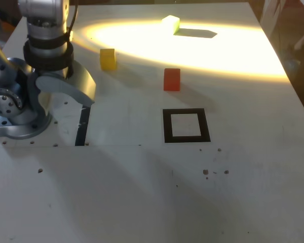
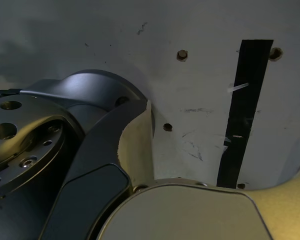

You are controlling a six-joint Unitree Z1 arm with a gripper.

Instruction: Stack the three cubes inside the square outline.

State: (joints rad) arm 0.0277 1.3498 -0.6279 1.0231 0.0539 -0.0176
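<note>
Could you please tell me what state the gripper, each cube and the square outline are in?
Gripper: open, holding nothing
Red cube: on the table, outside the outline, unstacked
Yellow cube: on the table, unstacked
Light green cube: on the table, brightly lit, unstacked
Square outline: empty, no cube inside

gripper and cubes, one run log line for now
gripper open, empty | red cube, yellow cube, light green cube apart | black tape square outline: no cube inside
</note>
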